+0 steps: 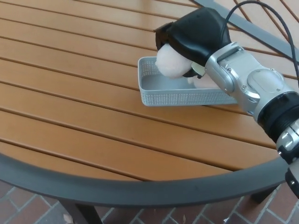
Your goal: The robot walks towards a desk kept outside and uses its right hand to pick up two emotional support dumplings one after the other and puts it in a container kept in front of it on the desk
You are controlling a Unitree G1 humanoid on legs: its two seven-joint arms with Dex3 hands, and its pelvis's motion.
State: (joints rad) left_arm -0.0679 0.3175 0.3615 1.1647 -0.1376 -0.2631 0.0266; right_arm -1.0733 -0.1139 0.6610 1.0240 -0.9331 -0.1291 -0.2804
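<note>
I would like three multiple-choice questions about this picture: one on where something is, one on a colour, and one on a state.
1. Where is the dumpling in the right hand?
A. over the left part of the container
B. on the floor
C. at the near table edge

2. What colour is the container?
A. red
B. light grey
C. black

3. What is the state of the right hand?
A. open and empty
B. out of view
C. shut on a dumpling

Answers:
1. A: the held dumpling hangs over the container.
2. B: its mesh walls are light grey.
3. C: the right hand wraps it from above.

No legible text or markings.
</note>
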